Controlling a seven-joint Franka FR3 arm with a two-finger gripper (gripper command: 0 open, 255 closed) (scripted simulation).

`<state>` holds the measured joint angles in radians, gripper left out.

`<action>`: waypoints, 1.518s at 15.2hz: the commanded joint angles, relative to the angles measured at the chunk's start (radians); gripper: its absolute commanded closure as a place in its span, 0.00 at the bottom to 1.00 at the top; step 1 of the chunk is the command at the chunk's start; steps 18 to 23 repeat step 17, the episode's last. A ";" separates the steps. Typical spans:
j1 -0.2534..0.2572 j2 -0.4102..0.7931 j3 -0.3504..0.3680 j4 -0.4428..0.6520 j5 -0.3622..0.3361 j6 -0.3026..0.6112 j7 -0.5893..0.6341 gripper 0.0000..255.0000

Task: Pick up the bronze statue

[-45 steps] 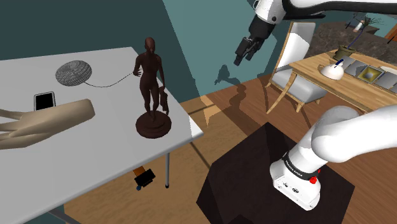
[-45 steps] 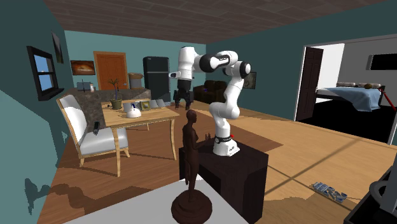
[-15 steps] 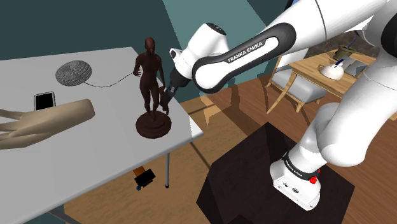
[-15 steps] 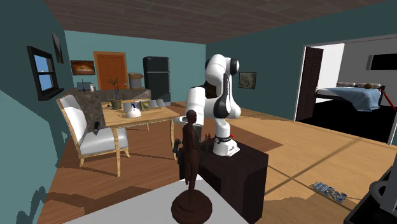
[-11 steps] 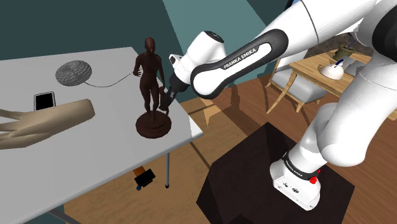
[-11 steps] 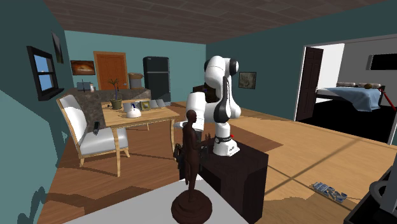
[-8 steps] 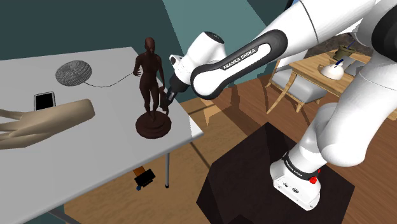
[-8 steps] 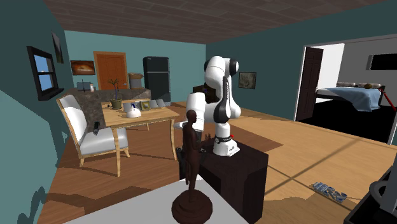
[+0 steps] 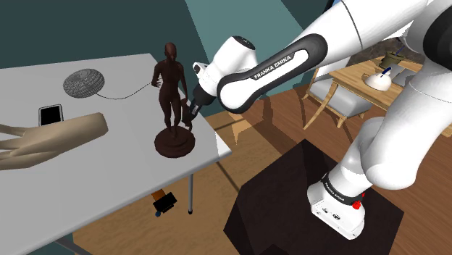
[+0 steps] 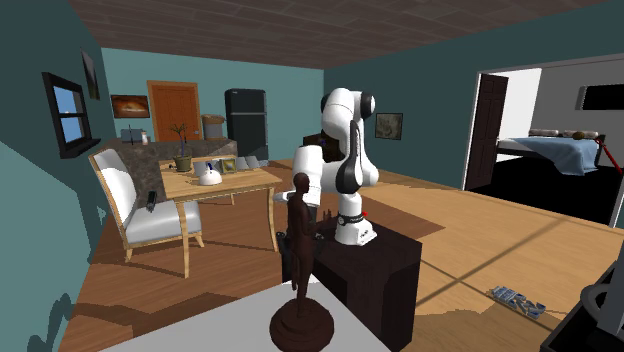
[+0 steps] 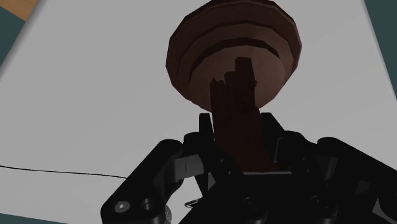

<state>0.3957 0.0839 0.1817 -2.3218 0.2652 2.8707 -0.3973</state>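
The dark brown statue (image 9: 171,87), a standing figure on a round base, stands near the corner of the white table (image 9: 109,195). My black gripper (image 9: 188,114) is at the figure's leg height, on the side facing the arm. In the wrist view the gripper (image 11: 238,156) is shut on a brown upright piece (image 11: 236,121) that rises from the statue's round base (image 11: 191,51). The base still rests on the table. In the second exterior view the statue (image 10: 300,250) stands in front and hides most of the gripper.
On the table lie a grey mesh disc (image 9: 83,83) with a thin cord, a black phone (image 9: 51,114) and a long beige carved shape (image 9: 51,141). The dark stand (image 9: 290,203) sits beside the table's corner. A chair (image 9: 340,80) and a wooden table (image 9: 391,90) stand behind.
The gripper has come in a little closer to the statue's legs and its fingers have shut on the upright piece. The statue has not moved.
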 commanded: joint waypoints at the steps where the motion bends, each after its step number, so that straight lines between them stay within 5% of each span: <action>1: 0.000 -0.009 -0.001 0.004 -0.004 -0.013 0.005 1.00; 15: -0.006 -0.127 -0.011 0.072 -0.047 -0.199 0.056 1.00; 23: -0.006 -0.128 -0.011 0.073 -0.048 -0.201 0.057 1.00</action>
